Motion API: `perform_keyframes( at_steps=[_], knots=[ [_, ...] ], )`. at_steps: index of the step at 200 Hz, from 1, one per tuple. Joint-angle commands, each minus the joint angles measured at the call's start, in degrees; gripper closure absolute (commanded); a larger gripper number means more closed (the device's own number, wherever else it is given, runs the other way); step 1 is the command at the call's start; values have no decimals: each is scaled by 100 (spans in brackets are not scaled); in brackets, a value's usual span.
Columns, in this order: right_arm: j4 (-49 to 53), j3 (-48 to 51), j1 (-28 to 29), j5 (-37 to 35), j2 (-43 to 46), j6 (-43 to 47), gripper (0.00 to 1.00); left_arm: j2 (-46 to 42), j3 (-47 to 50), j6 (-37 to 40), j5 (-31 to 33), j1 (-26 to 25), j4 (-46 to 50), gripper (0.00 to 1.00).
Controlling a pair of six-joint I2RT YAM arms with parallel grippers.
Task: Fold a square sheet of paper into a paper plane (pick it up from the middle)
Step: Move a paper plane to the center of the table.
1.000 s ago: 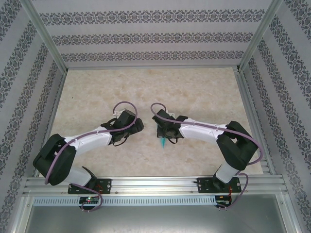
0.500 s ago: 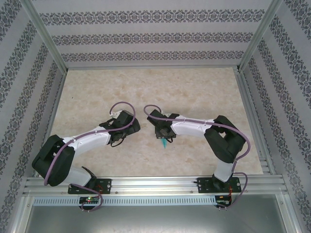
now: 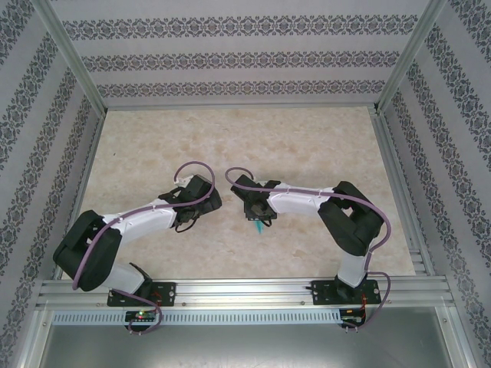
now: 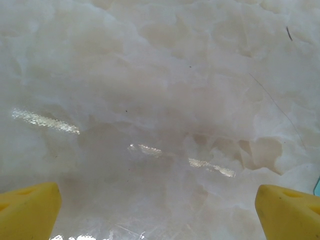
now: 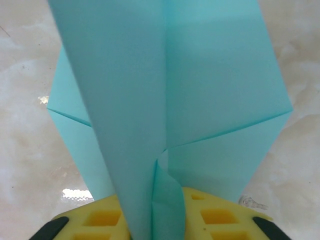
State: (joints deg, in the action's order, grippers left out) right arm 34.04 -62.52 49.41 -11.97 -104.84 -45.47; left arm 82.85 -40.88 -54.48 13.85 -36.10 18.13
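The paper plane (image 5: 165, 90) is a turquoise folded sheet with a centre crease, standing up from between the yellow pads (image 5: 95, 220) of my right gripper (image 5: 167, 220). Those jaws stand a little apart, and the lower fold bulges loosely in the gap. From above, the paper plane (image 3: 261, 225) pokes out just below my right gripper (image 3: 257, 211) near the table's middle. My left gripper (image 3: 211, 198) is a short way to its left, open wide. In its wrist view the yellow fingertips (image 4: 27, 210) frame bare marble around my left gripper (image 4: 157, 212).
The marble-patterned table top (image 3: 307, 146) stretches free behind both arms. Patterned walls and metal posts (image 3: 77, 69) enclose it. An aluminium rail (image 3: 245, 291) carries the arm bases at the near edge. A turquoise sliver (image 4: 317, 186) shows at the left wrist view's right edge.
My right arm has folded in and its wrist has shifted slightly left. Its jaws have parted from shut. The left gripper has opened a touch wider.
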Motion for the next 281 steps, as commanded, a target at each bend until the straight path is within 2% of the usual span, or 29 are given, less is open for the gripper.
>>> perform_keyframes(
  at_steps=[1, 30, 71, 111, 141, 216, 281],
  knots=[
    [23, -75, 68, -131, -12, -70, 69, 63, -38, -36, -57, 68, 42, 0],
    [101, -118, 78, -286, 126, -56, 57, 100, -50, -11, -118, 65, 15, 0],
    [144, -94, 87, -436, 262, -84, 56, 158, -62, 7, -185, 66, -27, 0],
    [72, -37, 88, -535, 499, -67, 64, 237, -70, 16, -268, 68, -74, 0],
    [97, -41, 78, -519, 335, -66, 75, 295, -108, 42, -312, 63, -85, 0],
    [68, -72, 69, -412, 23, -67, 76, 378, -129, 60, -356, 68, -82, 0],
    [-53, -13, 32, -385, -159, -47, 89, 372, -141, 86, -381, 63, -75, 0]
  ],
)
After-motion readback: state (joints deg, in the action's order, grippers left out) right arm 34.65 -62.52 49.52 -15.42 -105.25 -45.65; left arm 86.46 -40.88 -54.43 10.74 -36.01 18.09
